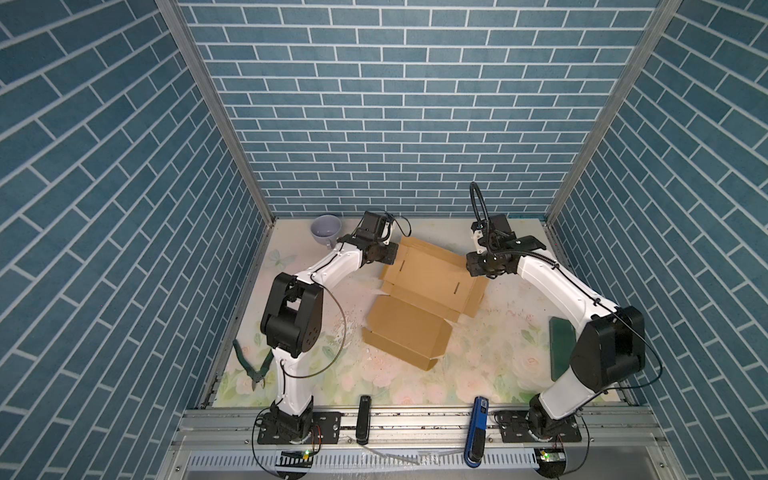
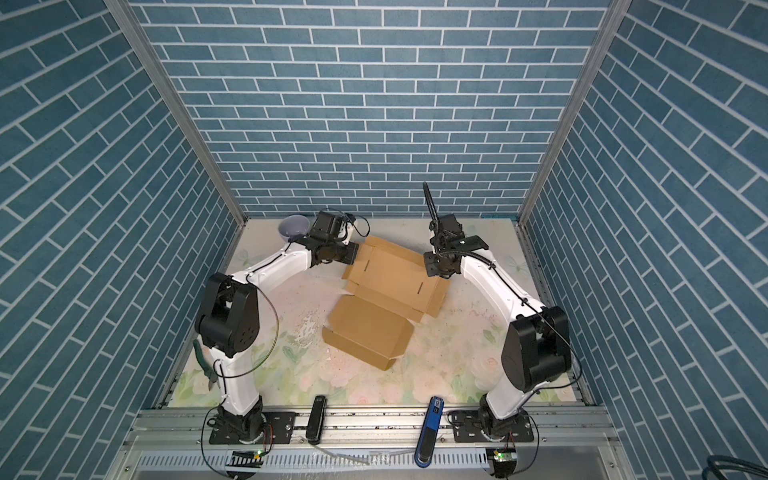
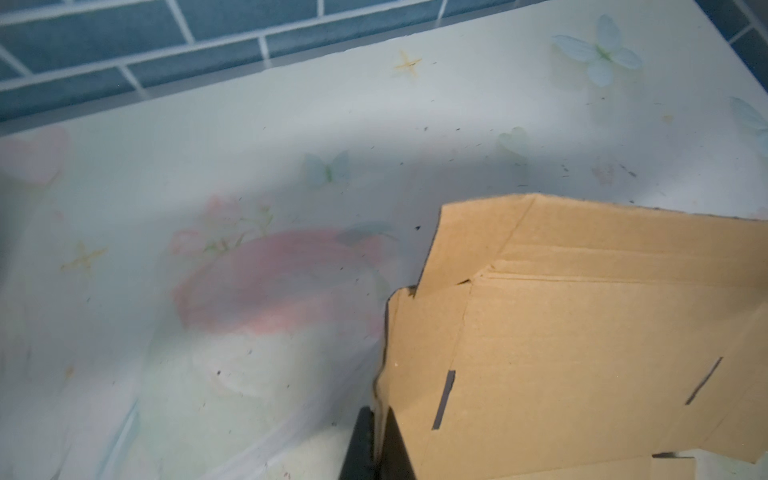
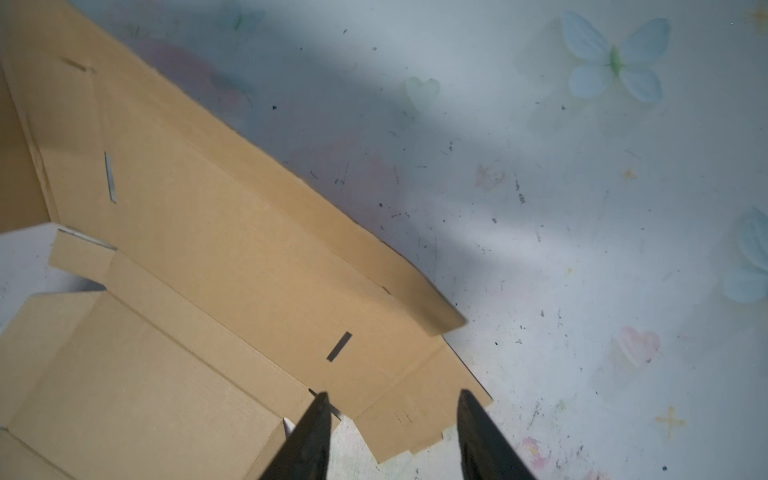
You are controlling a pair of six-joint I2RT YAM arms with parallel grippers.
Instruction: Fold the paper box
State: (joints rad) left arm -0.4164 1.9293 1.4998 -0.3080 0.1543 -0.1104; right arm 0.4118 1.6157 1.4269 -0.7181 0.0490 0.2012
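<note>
The paper box (image 1: pixel 428 282) (image 2: pixel 386 286) is a tan cardboard blank with creases and slots, lying mostly unfolded mid-table. My left gripper (image 3: pixel 380 411) is shut on the edge of its left side flap, which stands raised; both top views show that gripper (image 1: pixel 392 253) at the box's far left corner. In the left wrist view the box (image 3: pixel 582 353) fills the area beside the fingers. My right gripper (image 4: pixel 392 397) is open over the right side flap of the box (image 4: pixel 208 249), with nothing between its fingers. Its place at the box's right edge (image 1: pixel 471 266) shows in a top view.
A lavender mug (image 1: pixel 326 230) stands at the back left. Green-handled pliers (image 1: pixel 251 365) lie by the left arm's base. A dark green slab (image 1: pixel 561 345) sits at the right. A black tool (image 1: pixel 363 419) and a blue one (image 1: pixel 478 428) rest on the front rail.
</note>
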